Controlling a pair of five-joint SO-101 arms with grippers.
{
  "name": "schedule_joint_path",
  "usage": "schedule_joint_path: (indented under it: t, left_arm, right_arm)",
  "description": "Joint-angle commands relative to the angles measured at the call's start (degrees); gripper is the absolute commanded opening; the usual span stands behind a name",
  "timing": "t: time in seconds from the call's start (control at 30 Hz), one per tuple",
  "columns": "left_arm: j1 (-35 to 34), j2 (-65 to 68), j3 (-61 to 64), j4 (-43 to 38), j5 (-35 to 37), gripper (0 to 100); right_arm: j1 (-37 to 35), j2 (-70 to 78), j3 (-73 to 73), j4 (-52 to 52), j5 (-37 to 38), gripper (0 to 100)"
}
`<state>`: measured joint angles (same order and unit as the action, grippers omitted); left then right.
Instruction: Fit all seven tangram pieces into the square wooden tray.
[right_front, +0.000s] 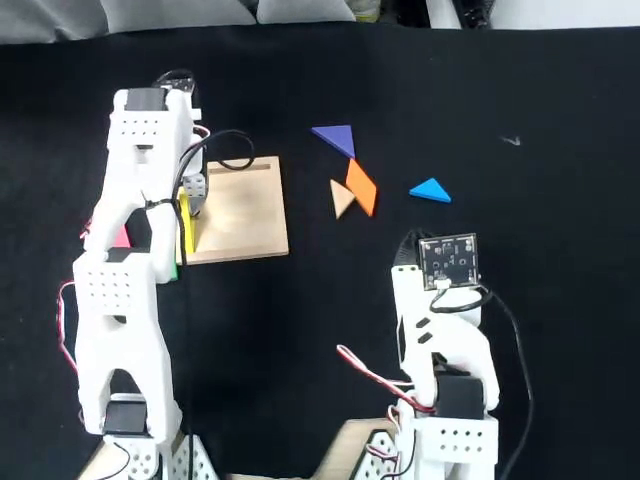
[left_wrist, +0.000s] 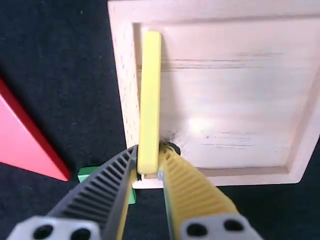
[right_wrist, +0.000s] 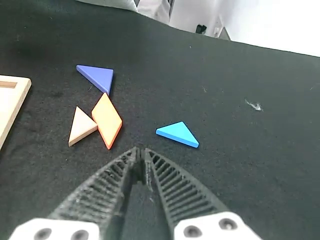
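In the high view the wooden tray (right_front: 252, 205) lies under the left pincer (right_front: 192, 200), which holds a yellow piece (right_front: 186, 225) at the tray's edge on that arm's side. A pink piece (right_front: 122, 237) and a green piece (right_front: 175, 266) sit on the cloth just outside that same edge. Well apart from the tray on its opposite side lie four more: a dark blue triangle (right_front: 335, 138), an orange parallelogram (right_front: 361, 186), a tan triangle (right_front: 341, 198) touching it, and a light blue triangle (right_front: 430, 190) farthest out. That makes seven pieces, one tray, two arms.

In the left wrist view the pincer is clamped on one end of the yellow piece, which stands on edge inside the tray. Its long axis runs along the rim wall and points straight away from the jaws (so, in my judgement, it needs tipping flat onto the tray floor).

In the right wrist view the right pincer (right_wrist: 140, 152) is closed and empty. The four loose pieces lie ahead of it, so this arm looks the nearer one for them.
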<state>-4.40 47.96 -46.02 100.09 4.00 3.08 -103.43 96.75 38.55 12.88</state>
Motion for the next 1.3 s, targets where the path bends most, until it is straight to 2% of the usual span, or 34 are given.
schedule_joint_path:
  t: [0.0, 0.1, 0.23, 0.47, 0.73, 1.1, 1.27]
  left_arm:
    - [-0.8, -3.5, -1.4, 0.6, -0.8, 3]
    - [-0.4, -3.7, -1.3, 0.6, -0.8, 5]
    - [-0.5, -4.1, -3.1, 0.6, -0.8, 16]
    - [-0.3, -4.1, -4.5, 0.6, -0.6, 14]
    - [3.3, -4.2, -4.5, 0.6, -0.2, 14]
    - [6.6, -3.4, -13.2, 0.4, 0.1, 14]
    - [12.4, 1.1, -13.8, -7.0, -0.3, 14]
  right_arm:
    - [0.4, -4.6, -0.2, -1.3, -0.1, 1.2]
    - [0.4, -4.6, -0.2, -1.3, -0.1, 1.2]
    - [0.4, -4.6, -0.2, -1.3, -0.1, 1.2]
    - [0.4, -4.6, -0.2, -1.4, -0.1, 1.2]
    - [0.4, -4.6, -0.2, -1.4, -0.1, 1.2]
    - [0.4, -4.6, -0.2, -1.5, -0.1, 1.2]
    - [0.4, -4.6, -0.2, -1.4, -0.1, 1.2]
